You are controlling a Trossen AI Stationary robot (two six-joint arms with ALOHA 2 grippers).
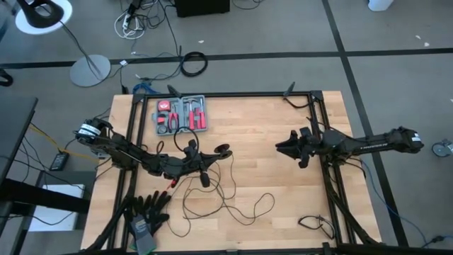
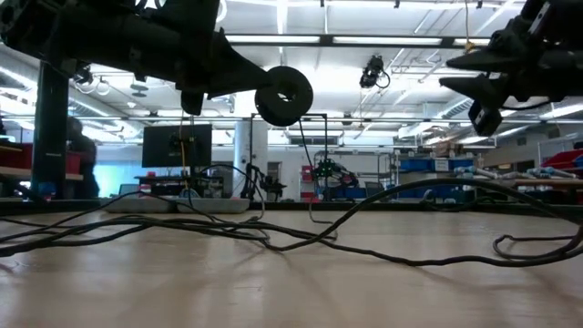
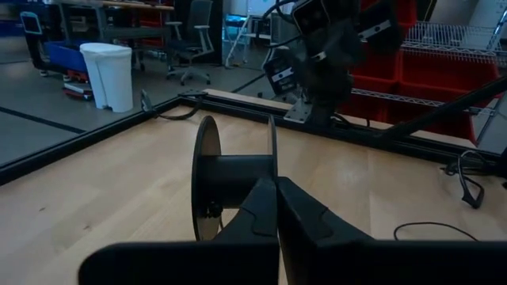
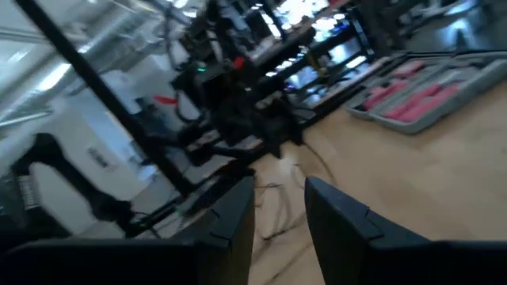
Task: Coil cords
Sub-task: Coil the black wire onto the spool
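Left gripper is seen over the left-centre of the wooden desk, fingers clamped together on a black plastic spool with two round flanges. In the low view the spool is held up off the desk, one flange facing the camera. No turns of wire can be seen on the spool barrel in the left wrist view.

The thin black cord is spread loose over the desk near the left gripper, in open loops and a few crossings, trailing toward the desk's near edge. In the low view it is draped along the surface in long wavy runs. One strand appears to rise toward the held spool, but whether it is attached there cannot be told. The puck-like end cannot be picked out apart from the spool.

Right gripper hangs above the right-centre of the desk, well apart from the cord. Its fingers are parted by a moderate gap, with nothing between them in the right wrist view.

Also on the desk: a grey tool tray with red-handled tools toward the far edge, a black glove at the near left corner, a short black cable with a plug at the near right.

Progress is judged as early: nearly all of the cord is left to be gathered into a coil; nothing coiled is visible yet.
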